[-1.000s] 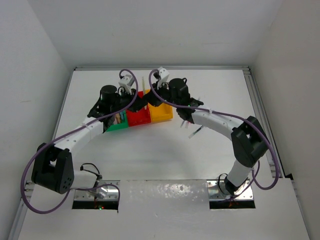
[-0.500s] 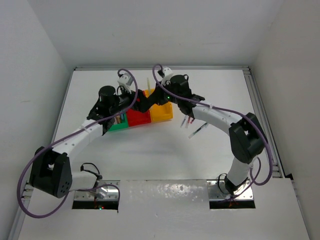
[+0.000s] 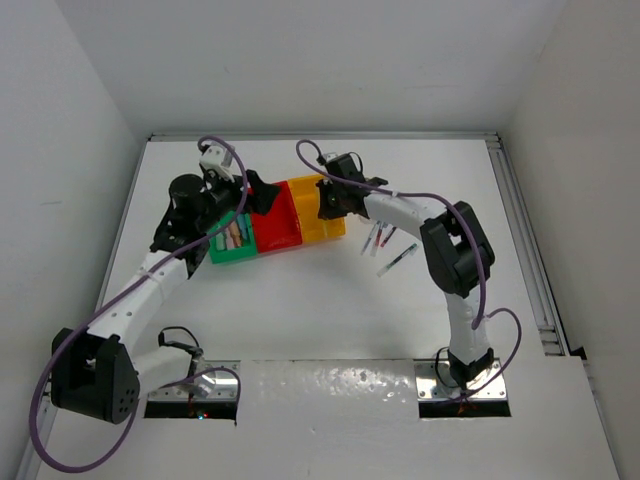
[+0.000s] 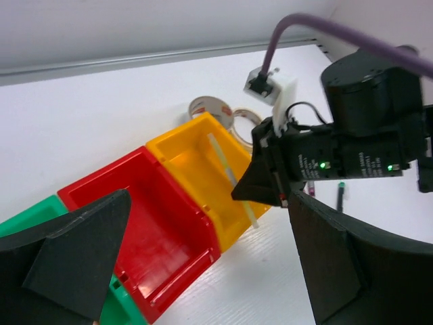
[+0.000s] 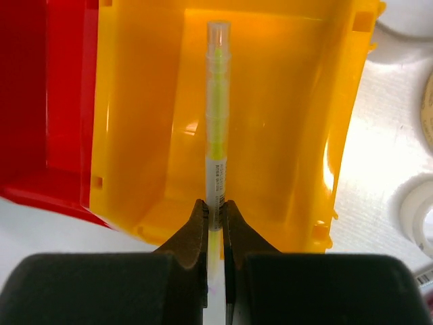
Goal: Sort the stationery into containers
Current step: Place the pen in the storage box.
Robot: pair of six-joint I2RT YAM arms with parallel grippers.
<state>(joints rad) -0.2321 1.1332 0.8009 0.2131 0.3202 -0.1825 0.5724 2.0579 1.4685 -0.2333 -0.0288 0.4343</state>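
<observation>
Three joined containers stand in a row: green (image 3: 216,250), red (image 3: 275,232) and yellow (image 3: 333,228). My right gripper (image 5: 215,215) is shut on a pale yellow-green highlighter pen (image 5: 216,101). The pen slants down into the yellow bin (image 5: 142,101), its far tip near the bin's back wall. From the left wrist view the same pen (image 4: 226,169) leans over the yellow bin's near rim. My left gripper (image 4: 210,271) is open and holds nothing. It hangs over the back of the red bin (image 4: 135,223). Pastel blocks (image 3: 236,234) lie in the green bin.
Two tan tape rolls (image 4: 213,110) lie on the table just right of the yellow bin. Thin pens (image 3: 377,238) and another pen (image 3: 398,259) lie on the white table right of the bins. White walls close in the table.
My left gripper has opened and drawn back left toward the green bin. My right gripper has swung the pen from upright down into the yellow bin.
</observation>
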